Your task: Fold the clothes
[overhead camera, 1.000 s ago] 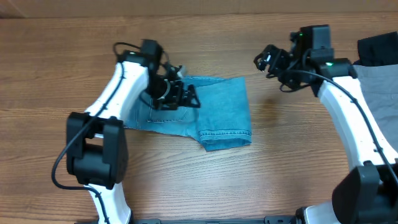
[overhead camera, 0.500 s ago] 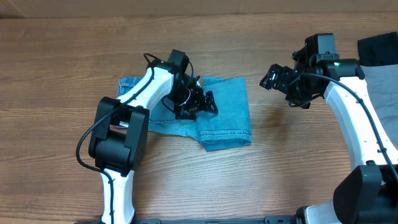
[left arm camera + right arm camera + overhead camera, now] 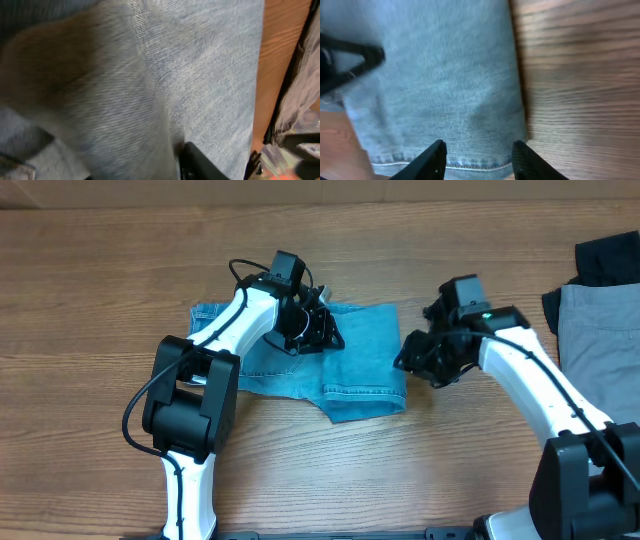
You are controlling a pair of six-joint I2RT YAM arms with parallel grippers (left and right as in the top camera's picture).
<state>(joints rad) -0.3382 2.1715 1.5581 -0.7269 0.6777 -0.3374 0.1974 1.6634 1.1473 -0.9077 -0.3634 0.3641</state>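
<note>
Jeans [image 3: 365, 350] folded, long axis left-right, hem [image 3: 365, 394] near-right; right hand [image 3: 479, 150] apart; left hand [image 3: 322, 335] state unclear.

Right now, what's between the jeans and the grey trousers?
Only the right arm over bare table; its fingers sit at the jeans' right edge. The overhead view shows it.

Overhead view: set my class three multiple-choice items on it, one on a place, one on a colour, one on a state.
1. Where are the grey trousers? A. right edge of the table B. in the middle C. left edge
2. The jeans are: A. black B. light blue C. red
3. The jeans are: A. hanging in the air B. folded on the table C. rolled in a ball
Key: 1 A, they lie at the far right; 2 B, pale blue denim; 3 B, a flat folded shape, hem showing.
</note>
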